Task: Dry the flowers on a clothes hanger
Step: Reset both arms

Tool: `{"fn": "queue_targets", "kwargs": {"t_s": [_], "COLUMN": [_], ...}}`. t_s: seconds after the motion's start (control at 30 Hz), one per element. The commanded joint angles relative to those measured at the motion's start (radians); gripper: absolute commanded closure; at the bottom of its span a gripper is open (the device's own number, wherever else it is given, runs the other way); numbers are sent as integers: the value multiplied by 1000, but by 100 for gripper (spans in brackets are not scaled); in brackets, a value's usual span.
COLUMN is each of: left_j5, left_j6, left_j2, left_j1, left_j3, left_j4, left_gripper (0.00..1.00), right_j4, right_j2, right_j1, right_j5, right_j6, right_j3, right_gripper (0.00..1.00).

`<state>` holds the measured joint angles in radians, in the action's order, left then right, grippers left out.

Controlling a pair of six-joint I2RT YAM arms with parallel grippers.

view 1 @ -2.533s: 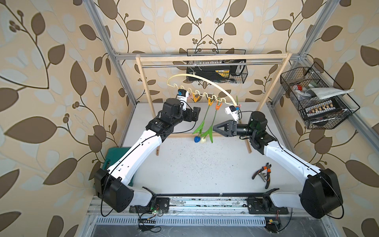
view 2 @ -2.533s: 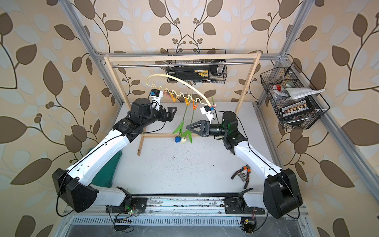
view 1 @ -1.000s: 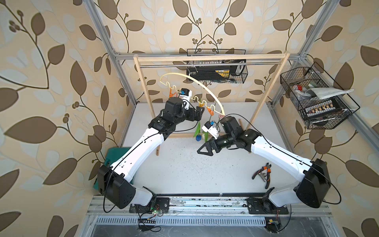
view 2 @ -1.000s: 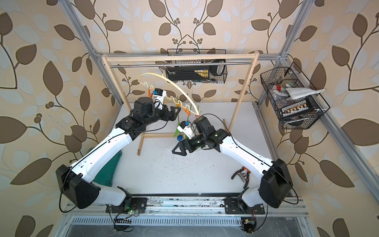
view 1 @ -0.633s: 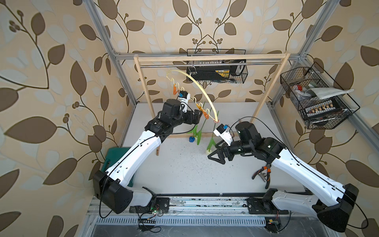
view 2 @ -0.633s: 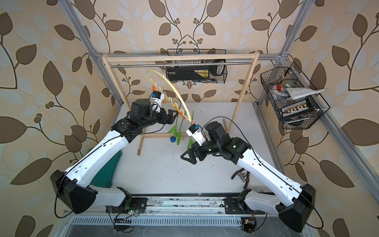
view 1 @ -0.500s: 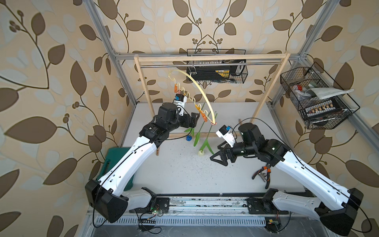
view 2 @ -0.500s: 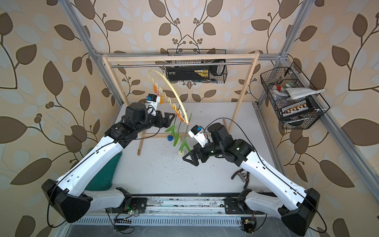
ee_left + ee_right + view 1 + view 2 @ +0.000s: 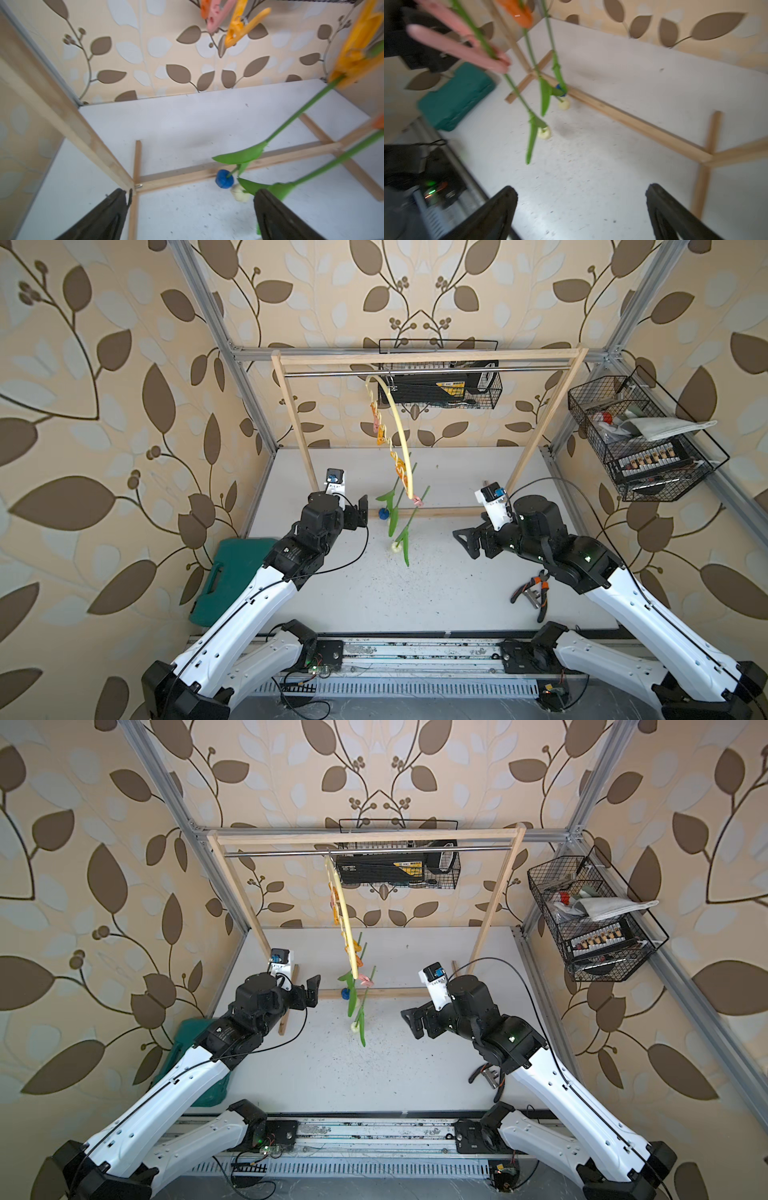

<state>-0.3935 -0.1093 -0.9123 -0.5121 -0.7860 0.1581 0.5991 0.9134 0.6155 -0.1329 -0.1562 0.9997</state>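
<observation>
flowers (image 9: 393,519) hang head-down, both grippers clear of them
stems are clipped to the clothes hanger (image 9: 398,427), which hangs on the rack rod (image 9: 457,372); left gripper (image 9: 311,992) and right gripper (image 9: 464,544) flank it, jaws wide apart, holding nothing.

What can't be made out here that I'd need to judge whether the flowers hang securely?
- How the hanger hooks the rod: too small in both top views.
- Clip grip on the stems: motion blur in the right wrist view smears the pink clip.
- One cream head: behind leaves in both top views.
- The pliers: partly behind the right arm in a top view.
</observation>
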Motion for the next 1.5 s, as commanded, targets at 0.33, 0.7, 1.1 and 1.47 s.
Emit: {"fn": "queue_targets", "kwargs": {"t_s": [0.33,0.7,1.1,1.47], "left_j5": [64,69,161,265], "left_j6": [128,128,97,59], "left_j2": [-189,-316,-431,-579], "left_j1": [350,414,473,543], "left_j3": [465,476,585,429], "left_j4": [-802,-892,-1138,-955], "left_gripper": [1,1,1,1], "right_j4": [-1057,-1712,-1561,-1554], "right_j2": [146,630,616,620], "right_j1": [-393,-537,-526,-526], "right_j5": [-286,-164,-179,-178], "right_j6": [284,148,145,145], "right_j3": [-614,-741,-674,-668], "right_gripper": [2,1,1,1]}}
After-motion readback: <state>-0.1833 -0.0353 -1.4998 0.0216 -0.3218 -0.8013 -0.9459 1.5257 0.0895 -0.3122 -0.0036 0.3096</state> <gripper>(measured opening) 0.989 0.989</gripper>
